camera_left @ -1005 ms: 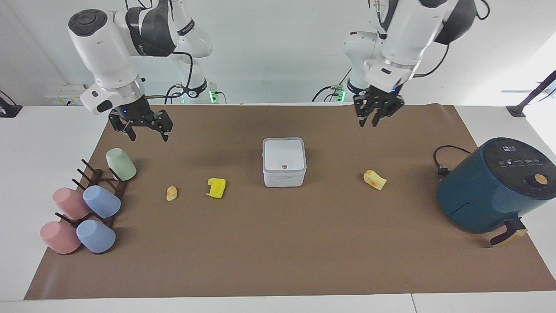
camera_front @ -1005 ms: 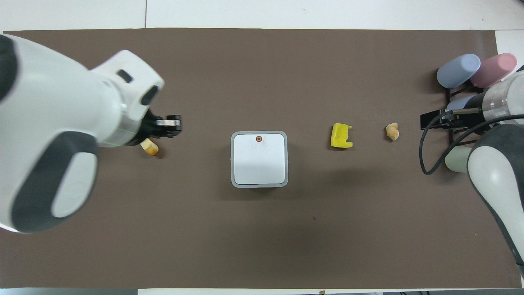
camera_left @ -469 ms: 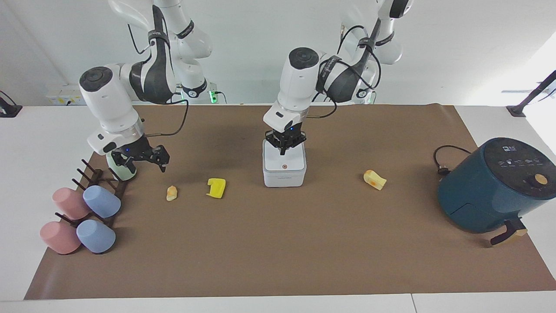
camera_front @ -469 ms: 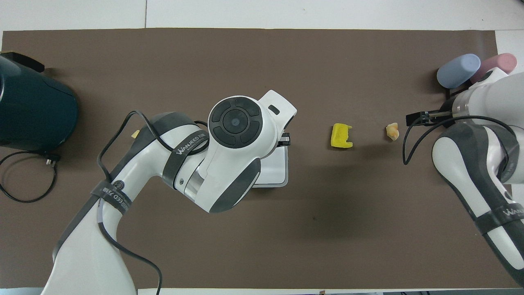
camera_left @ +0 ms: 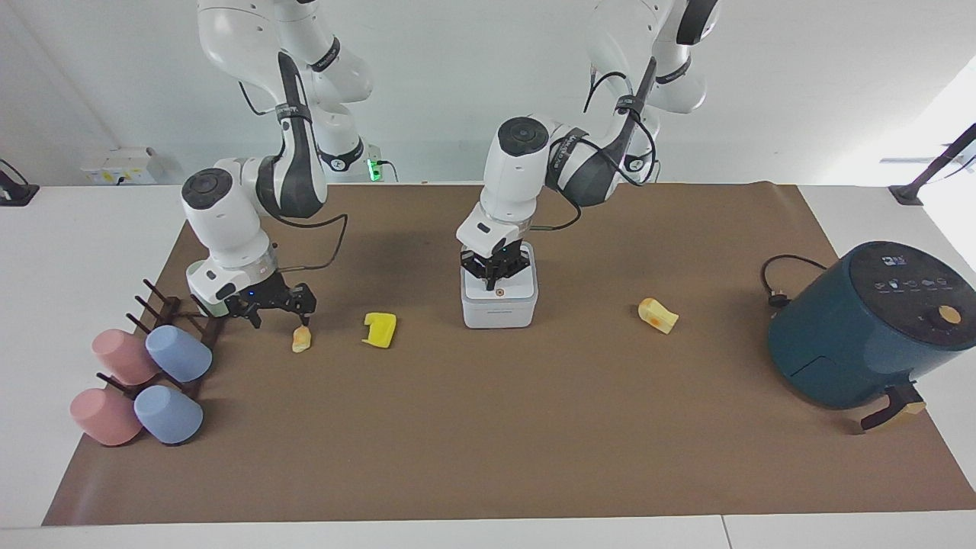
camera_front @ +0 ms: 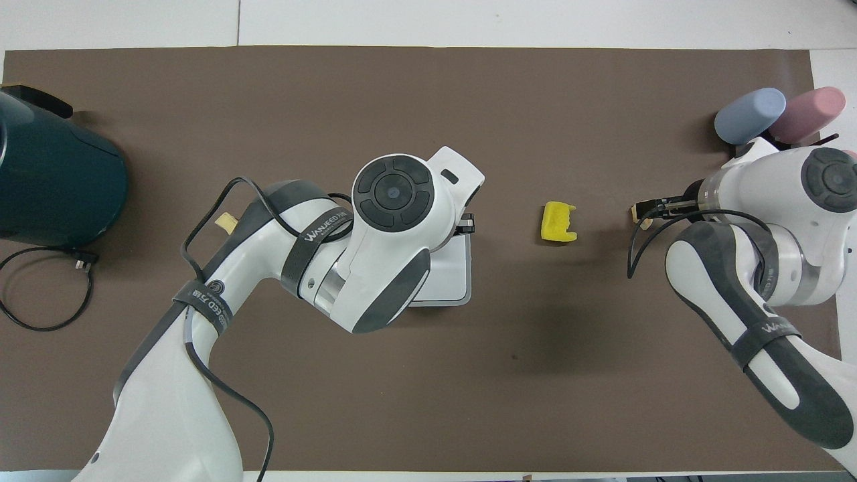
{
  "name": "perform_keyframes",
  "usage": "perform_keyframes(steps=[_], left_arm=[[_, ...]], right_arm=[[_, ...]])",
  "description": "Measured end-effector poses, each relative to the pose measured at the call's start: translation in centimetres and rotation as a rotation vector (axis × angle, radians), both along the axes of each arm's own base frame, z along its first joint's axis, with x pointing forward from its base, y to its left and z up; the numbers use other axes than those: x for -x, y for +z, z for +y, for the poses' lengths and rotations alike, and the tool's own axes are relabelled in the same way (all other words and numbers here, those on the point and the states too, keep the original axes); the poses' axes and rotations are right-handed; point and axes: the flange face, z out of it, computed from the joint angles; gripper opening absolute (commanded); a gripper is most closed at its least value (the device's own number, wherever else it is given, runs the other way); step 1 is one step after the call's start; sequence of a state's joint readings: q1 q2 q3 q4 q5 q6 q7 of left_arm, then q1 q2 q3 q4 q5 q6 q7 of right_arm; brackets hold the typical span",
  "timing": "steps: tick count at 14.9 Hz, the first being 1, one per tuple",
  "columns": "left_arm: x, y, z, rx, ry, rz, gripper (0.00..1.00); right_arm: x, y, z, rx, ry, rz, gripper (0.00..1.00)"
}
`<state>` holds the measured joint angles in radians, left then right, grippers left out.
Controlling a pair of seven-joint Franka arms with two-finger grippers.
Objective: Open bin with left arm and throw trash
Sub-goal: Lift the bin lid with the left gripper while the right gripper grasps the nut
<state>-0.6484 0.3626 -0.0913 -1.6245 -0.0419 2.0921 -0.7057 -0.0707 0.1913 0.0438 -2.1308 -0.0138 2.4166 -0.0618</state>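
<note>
The white bin [camera_left: 499,306] stands mid-mat with its lid down, and in the overhead view only the bin's edge [camera_front: 457,274] shows under the left arm. My left gripper [camera_left: 495,281] is shut, its tips down on the lid just above the orange dot. My right gripper [camera_left: 280,316] hangs open low over the mat, one fingertip right beside the tan-orange crumb [camera_left: 301,339]. Toward the right arm's end of the bin lies the bright yellow notched piece [camera_left: 380,329] [camera_front: 558,222]. The pale yellow chunk [camera_left: 657,315] lies toward the left arm's end.
A dark-teal air fryer [camera_left: 862,324] with its cord stands at the left arm's end of the mat. A rack of pastel cups [camera_left: 145,374] sits at the right arm's end, close to the right gripper.
The left arm swung in from its own end of the table, shut its gripper and came down onto the bin's lid. The right gripper dropped and moved in beside the crumb.
</note>
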Motion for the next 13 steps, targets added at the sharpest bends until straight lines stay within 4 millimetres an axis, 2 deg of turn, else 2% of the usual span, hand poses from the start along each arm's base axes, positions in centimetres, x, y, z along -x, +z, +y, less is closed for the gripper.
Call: perform_keyframes(steps=[5, 6, 7, 8, 9, 13], left_arm=[[0.0, 0.0, 0.2, -0.016, 0.001, 0.017, 0.00], [-0.1, 0.0, 0.3, -0.018, 0.002, 0.017, 0.00], [-0.1, -0.2, 0.3, -0.021, 0.002, 0.017, 0.00], [-0.2, -0.3, 0.4, -0.024, 0.002, 0.017, 0.00], [-0.2, -0.3, 0.4, -0.024, 0.002, 0.017, 0.00], [-0.1, -0.7, 0.3, -0.026, -0.005, 0.007, 0.00]], right_arm=[[0.0, -2.0, 1.1, -0.002, 0.026, 0.003, 1.00], [0.1, -2.4, 1.1, -0.001, 0.030, -0.001, 0.93], [0.2, -2.6, 1.1, -0.001, 0.036, -0.001, 0.70], [0.3, -2.8, 1.1, -0.001, 0.043, 0.000, 0.29], [0.4, -2.9, 1.1, 0.000, 0.047, 0.001, 0.02], [0.5, -3.1, 1.1, 0.001, 0.064, 0.005, 0.00]])
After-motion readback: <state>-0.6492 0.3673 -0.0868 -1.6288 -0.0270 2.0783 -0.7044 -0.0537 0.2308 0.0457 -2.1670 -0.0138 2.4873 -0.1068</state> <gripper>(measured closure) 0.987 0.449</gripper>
